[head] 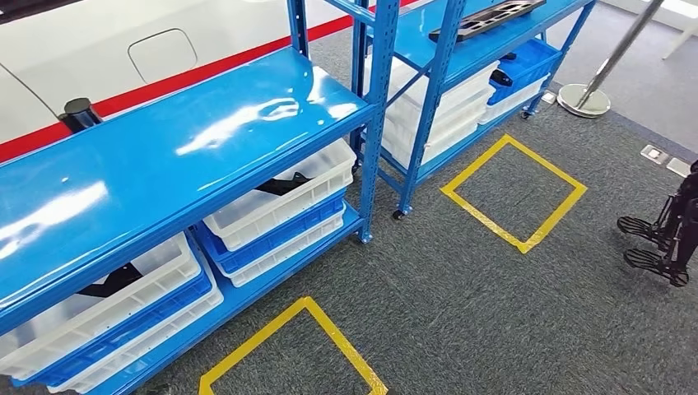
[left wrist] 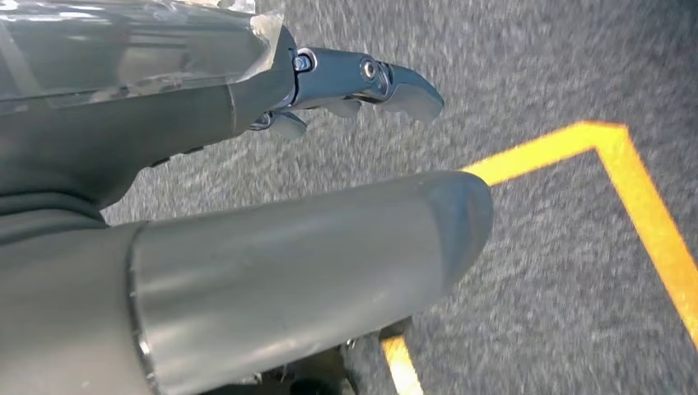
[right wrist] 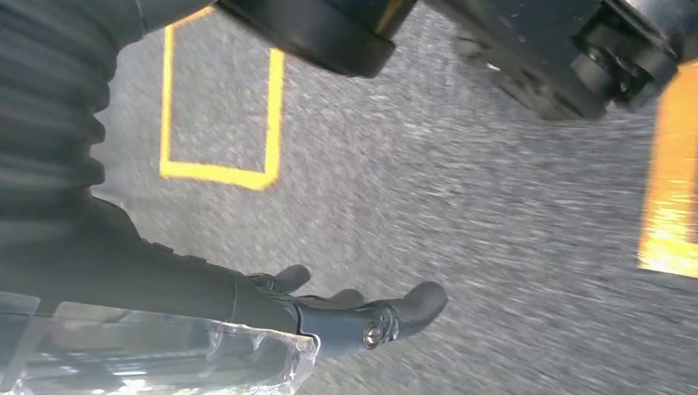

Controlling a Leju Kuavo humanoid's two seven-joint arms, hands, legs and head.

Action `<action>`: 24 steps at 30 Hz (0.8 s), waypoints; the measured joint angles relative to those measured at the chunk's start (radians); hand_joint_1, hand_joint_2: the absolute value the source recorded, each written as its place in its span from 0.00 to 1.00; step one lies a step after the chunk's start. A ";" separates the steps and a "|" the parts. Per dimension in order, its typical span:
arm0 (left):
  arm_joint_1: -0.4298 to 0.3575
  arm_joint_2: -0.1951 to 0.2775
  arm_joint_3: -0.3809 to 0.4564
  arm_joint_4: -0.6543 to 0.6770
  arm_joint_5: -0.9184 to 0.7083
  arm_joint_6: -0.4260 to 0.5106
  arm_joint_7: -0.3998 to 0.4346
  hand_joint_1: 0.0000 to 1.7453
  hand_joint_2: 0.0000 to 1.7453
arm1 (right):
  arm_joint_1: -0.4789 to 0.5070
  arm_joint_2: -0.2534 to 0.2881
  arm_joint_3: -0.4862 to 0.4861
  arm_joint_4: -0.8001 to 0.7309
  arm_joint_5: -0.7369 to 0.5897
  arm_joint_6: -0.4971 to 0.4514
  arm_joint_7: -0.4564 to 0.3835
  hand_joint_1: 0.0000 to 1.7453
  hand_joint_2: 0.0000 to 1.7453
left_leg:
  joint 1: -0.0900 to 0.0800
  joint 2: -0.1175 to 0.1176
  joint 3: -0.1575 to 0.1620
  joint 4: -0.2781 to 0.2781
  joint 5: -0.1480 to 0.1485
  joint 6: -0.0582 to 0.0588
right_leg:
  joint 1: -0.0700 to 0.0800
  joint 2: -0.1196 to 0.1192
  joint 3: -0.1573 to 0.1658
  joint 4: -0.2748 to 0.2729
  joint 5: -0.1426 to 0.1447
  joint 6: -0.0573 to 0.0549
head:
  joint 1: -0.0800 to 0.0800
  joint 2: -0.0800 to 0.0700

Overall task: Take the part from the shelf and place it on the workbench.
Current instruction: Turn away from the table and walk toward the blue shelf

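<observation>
Grey carpet marked with yellow tape squares (head: 514, 192) spreads before two blue shelf racks (head: 173, 156). On the farther rack's top shelf lies the black part (head: 486, 18); white bins (head: 284, 202) beneath the nearer rack hold other dark parts. Left hand (left wrist: 329, 148) hangs over carpet, fingers apart, holding nothing; right hand (right wrist: 329, 317) likewise.

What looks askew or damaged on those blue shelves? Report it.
Nothing stands out. The white bins sit stacked squarely on the near blue shelf, dark parts lying inside them. A long black part lies flat on the far shelf. Both hands hang over grey carpet, holding nothing.
</observation>
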 joint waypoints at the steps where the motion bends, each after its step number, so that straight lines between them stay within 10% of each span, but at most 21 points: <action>1: 0.001 -0.001 0.000 0.000 0.000 -0.001 0.001 0.00 0.00 | -0.002 0.000 0.000 0.000 0.000 0.000 0.000 0.00 1.00 | 0.000 -0.012 0.001 0.000 0.000 0.000 | -0.001 0.001 -0.017 0.030 -0.004 0.005 | 0.000 0.000; 5: 0.002 -0.003 0.000 0.000 -0.002 -0.002 0.002 0.00 0.00 | 0.001 -0.003 -0.004 -0.001 0.001 0.000 0.000 0.00 1.00 | 0.002 -0.064 0.003 0.007 -0.005 -0.009 | -0.009 0.030 0.064 -0.173 0.099 0.036 | 0.000 0.000; 9: 0.006 -0.003 0.000 0.000 -0.002 -0.002 0.002 0.00 0.00 | 0.004 0.000 -0.007 -0.001 0.003 0.000 0.000 0.00 1.00 | 0.001 -0.089 -0.006 0.010 -0.004 -0.029 | -0.007 0.041 0.096 -0.245 0.121 0.011 | -0.002 0.000; 14: 0.006 -0.003 0.000 0.000 -0.003 0.001 0.002 0.00 0.00 | 0.006 0.005 -0.012 -0.002 0.006 0.000 0.000 0.00 1.00 | 0.006 -0.009 -0.093 0.180 -0.093 -0.052 | -0.015 0.001 0.104 -0.250 0.120 -0.022 | -0.009 0.000; 17: 0.009 -0.003 0.000 0.000 -0.002 0.002 0.001 0.00 0.00 | 0.009 0.004 -0.014 -0.002 0.010 0.000 0.000 0.00 1.00 | 0.013 0.000 -0.158 0.294 -0.114 -0.060 | -0.013 -0.028 0.107 -0.250 0.115 -0.026 | -0.009 0.000; 21: 0.007 -0.002 0.001 0.000 -0.002 0.003 -0.002 0.00 0.00 | 0.009 0.004 -0.016 -0.002 0.012 0.001 0.001 0.00 1.00 | 0.014 0.055 -0.050 0.079 -0.004 -0.057 | -0.008 -0.060 0.121 -0.249 0.102 -0.015 | -0.009 0.000; 24: 0.004 -0.003 0.001 0.000 -0.004 0.004 -0.004 0.00 0.00 | 0.009 0.003 -0.016 -0.002 0.014 0.002 0.001 0.00 1.00 | 0.002 0.064 -0.023 0.026 -0.005 -0.041 | 0.003 -0.086 0.129 -0.252 0.094 0.001 | -0.007 0.000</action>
